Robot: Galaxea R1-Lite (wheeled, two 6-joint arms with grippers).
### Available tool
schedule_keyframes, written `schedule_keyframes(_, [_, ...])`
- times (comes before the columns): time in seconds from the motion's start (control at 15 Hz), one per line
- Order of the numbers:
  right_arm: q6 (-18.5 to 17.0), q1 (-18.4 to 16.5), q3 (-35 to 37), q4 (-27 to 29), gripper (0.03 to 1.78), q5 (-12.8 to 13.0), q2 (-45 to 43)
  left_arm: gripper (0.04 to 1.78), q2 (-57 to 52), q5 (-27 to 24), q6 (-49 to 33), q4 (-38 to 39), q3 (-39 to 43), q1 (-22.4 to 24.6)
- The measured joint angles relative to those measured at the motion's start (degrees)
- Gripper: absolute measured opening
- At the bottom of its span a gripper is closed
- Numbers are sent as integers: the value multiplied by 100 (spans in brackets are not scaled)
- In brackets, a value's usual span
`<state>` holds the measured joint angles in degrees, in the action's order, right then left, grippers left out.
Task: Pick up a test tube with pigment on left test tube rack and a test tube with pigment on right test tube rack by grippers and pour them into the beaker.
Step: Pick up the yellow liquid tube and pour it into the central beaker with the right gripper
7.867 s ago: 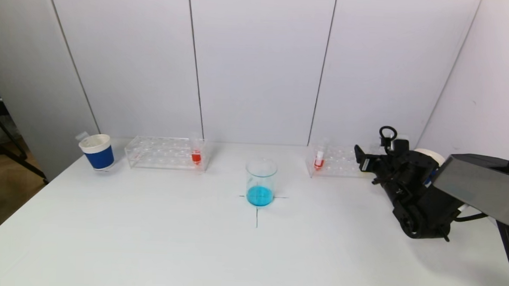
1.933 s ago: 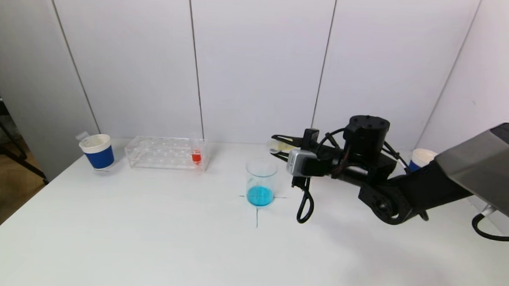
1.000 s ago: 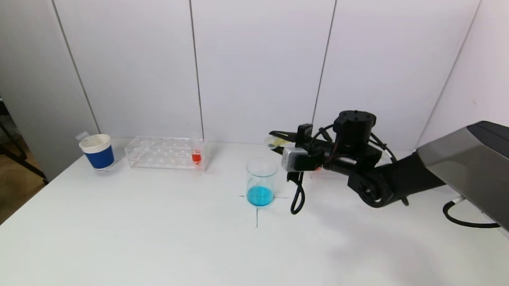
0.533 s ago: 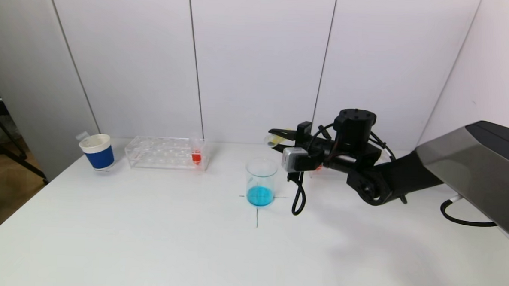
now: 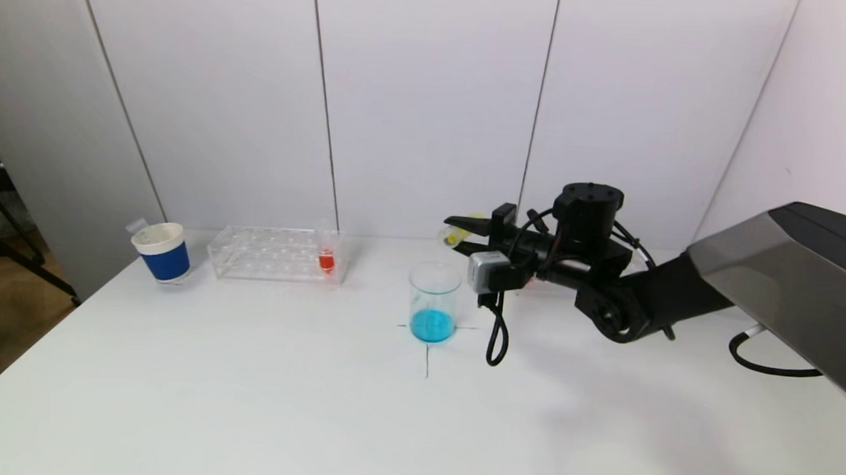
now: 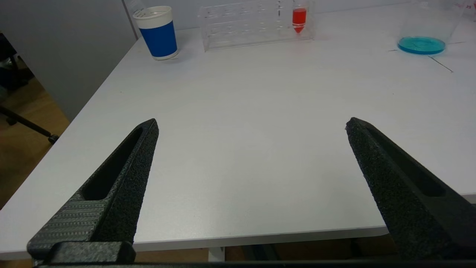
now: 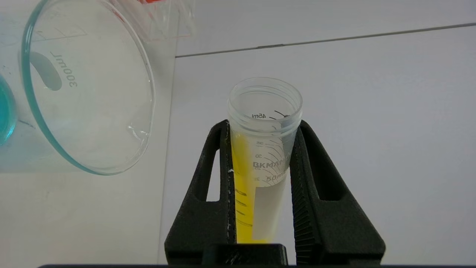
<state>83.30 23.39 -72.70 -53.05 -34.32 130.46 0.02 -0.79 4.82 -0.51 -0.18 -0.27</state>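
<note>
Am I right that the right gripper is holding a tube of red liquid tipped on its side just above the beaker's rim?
Not quite: the liquid in the test tube held by the right gripper is yellow, not red, as the right wrist view shows. The rest holds: it lies tipped just above the rim of the beaker.

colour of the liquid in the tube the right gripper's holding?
Yellow liquid in the test tube; clearest in the right wrist view.

- The head camera looks forward and down across the white bench toward the back wall, from well back.
- The left wrist camera sits low at the bench's near edge, facing the far rack.
- The right wrist camera sits close, sharing the beaker with both others.
</note>
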Motion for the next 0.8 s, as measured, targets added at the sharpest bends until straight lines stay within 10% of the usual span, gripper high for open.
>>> schedule_keyframes(0.8, [873,-44,-130,44,48,61,140,176,2,0,4,2,2,0])
